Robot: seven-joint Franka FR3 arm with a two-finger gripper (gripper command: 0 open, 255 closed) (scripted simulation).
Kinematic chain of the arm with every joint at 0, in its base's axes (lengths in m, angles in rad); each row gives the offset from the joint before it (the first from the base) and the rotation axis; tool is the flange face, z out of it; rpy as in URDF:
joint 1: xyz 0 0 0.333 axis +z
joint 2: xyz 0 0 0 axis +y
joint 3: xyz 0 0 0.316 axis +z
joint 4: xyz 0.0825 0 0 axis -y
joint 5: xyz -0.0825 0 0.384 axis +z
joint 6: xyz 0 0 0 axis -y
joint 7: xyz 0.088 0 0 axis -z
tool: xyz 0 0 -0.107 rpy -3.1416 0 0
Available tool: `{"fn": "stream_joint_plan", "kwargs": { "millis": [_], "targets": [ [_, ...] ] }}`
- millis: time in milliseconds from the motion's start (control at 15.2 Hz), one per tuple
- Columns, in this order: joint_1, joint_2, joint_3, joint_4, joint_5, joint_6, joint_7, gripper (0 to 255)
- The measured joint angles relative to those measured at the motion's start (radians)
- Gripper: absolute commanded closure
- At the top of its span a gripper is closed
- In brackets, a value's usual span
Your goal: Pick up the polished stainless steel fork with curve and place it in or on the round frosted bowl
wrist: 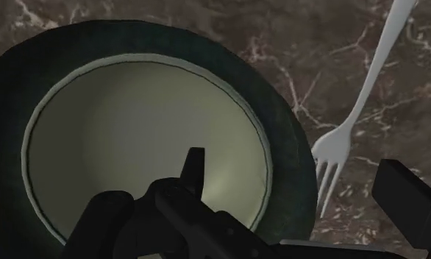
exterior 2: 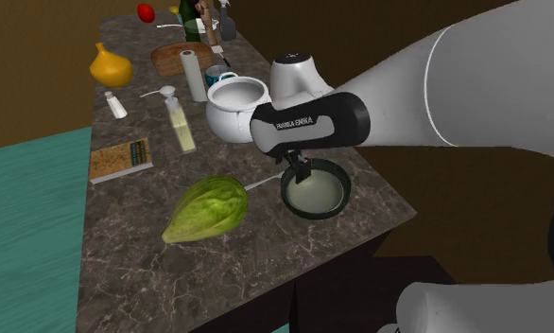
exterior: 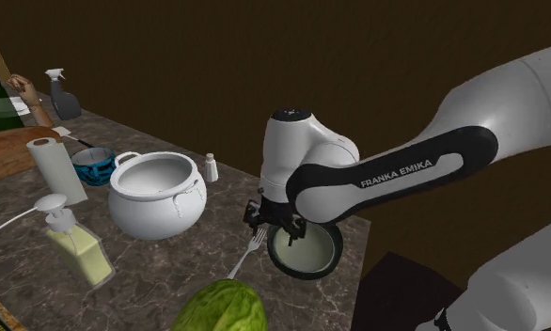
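Below the black two-finger gripper (exterior: 275,228), its fingers spread and holding nothing, sits the round dark-rimmed bowl with a pale frosted inside (wrist: 284,118). The slim, curved whitish fork (wrist: 362,96) lies ungrasped just beside the bowl, on the brown marbled countertop (wrist: 317,37).

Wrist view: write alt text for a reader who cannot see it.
A round bowl with a dark rim and pale inside sits on a dark marbled counter. A pale fork lies on the counter beside it, tines toward the open black fingers, which hold nothing.
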Motion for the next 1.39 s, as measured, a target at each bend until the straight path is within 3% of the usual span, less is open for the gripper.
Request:
{"fn": "stream_joint_plan", "kwargs": {
  "millis": [198,396,858,1254,1320,1386],
  "targets": [
    [-0.028,0.198,0.035,0.090,-0.225,0.029,0.269,0],
    [0.024,0.335,-0.006,0.162,-0.384,0.029,0.464,0],
    [0.070,0.423,-0.061,0.164,-0.494,0.101,0.551,0],
    [0.077,0.429,-0.065,0.165,-0.506,0.104,0.562,0],
    [0.077,0.434,-0.067,0.164,-0.506,0.100,0.561,255],
    [0.077,0.438,-0.068,0.164,-0.506,0.097,0.561,255]
  ]
}}
